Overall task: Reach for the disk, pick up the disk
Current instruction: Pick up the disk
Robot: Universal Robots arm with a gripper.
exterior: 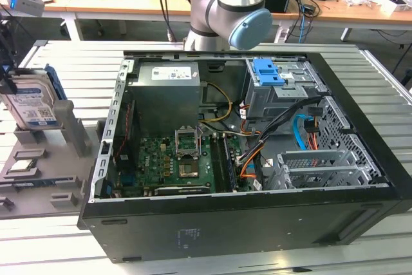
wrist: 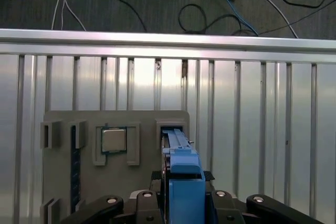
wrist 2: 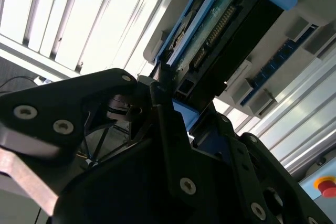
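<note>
Closest to the camera in the first wrist view, the pincer [wrist: 185, 176] is seen clamped on the disk [wrist: 178, 139], which is stood on edge in a slot of the grey holder [wrist: 89, 119]. Beneath, the slatted metal desk [wrist: 262, 129] is spread out. Beyond its far edge, dark floor [wrist: 157, 3] is seen.

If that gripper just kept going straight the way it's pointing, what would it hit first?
Most likely the disk, standing on edge in the grey holder directly ahead of the gripper. Depth is unclear in the first wrist view; they may already touch.
</note>
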